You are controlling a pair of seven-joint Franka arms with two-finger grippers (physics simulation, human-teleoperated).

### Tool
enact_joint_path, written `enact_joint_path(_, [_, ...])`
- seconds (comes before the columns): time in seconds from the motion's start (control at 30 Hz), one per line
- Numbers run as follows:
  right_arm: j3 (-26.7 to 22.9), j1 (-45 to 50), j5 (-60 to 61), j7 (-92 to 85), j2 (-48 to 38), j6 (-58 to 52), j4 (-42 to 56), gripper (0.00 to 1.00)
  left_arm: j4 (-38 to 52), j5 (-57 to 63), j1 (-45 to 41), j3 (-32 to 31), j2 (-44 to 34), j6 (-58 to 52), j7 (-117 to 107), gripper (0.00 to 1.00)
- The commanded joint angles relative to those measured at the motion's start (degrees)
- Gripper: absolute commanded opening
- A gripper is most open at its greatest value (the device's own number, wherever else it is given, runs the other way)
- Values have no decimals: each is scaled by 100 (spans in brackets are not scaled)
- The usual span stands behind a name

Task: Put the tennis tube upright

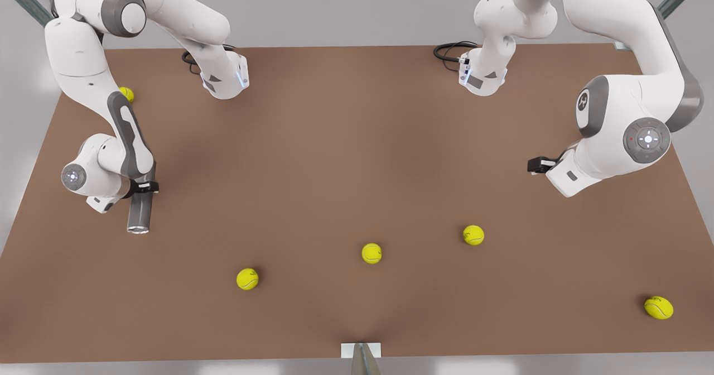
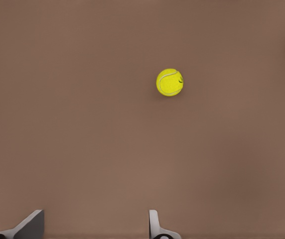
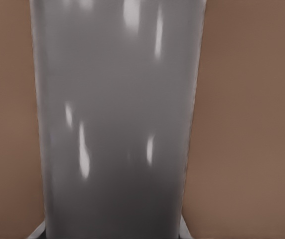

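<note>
On the front view's left, the right gripper (image 1: pixel 144 188) was closed around the tennis tube (image 1: pixel 139 212), its dark fingers clamped on the end nearer the arm. The tube hung off the gripper above the brown table (image 1: pixel 357 157), near the table's edge on that side. Its long axis ran roughly top to bottom in the front view, the free end with the thin pale rim pointing toward the table's near edge. Whether it touched the table could not be told. In the right wrist view the tube (image 3: pixel 117 119) ran straight away from the camera, grey and glossy, with table showing on both sides.

A tennis ball (image 1: pixel 126 94) lay behind that arm, near the far edge. Moving right, three more balls sat apart from one another across the near half: one (image 1: pixel 247 279), one (image 1: pixel 371 253), one (image 1: pixel 473 235). A fifth (image 1: pixel 659 307) lay toward the near corner on the front view's right.

On that right side, the left gripper (image 1: pixel 536 165) hovered above bare table, well apart from the tube. In the left wrist view its fingers (image 2: pixel 156 226) stood wide open, holding nothing, with one ball (image 2: pixel 170 82) on the table ahead.
</note>
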Motion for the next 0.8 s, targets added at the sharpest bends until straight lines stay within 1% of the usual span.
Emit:
enact_joint_path(0.0, [0,0,7,0,1,18,0,81,0,-5,0,0,0,-1,0,100])
enact_joint_path(0.1, [0,0,7,0,10,27,0,82,-9,-5,0,0,0,-1,0,100])
enact_joint_path(0.13, [0,9,7,0,2,27,0,85,-9,-5,0,0,0,-1,0,100])
enact_joint_path(0.17, [0,9,7,0,10,27,0,86,-9,-5,0,0,0,-1,0,100])
enact_joint_path(0.37, [0,18,7,0,1,27,0,86,-9,-5,0,0,0,-1,0,100])
enact_joint_path(0.4, [0,18,7,0,10,27,0,86,-9,-5,0,0,0,-1,-9,100])
enact_joint_path(0.53, [0,18,7,9,10,27,0,80,-35,-5,0,0,0,-1,0,100])
enact_joint_path(0.77, [0,44,7,35,1,27,9,80,-44,-5,0,0,0,-1,-9,100])
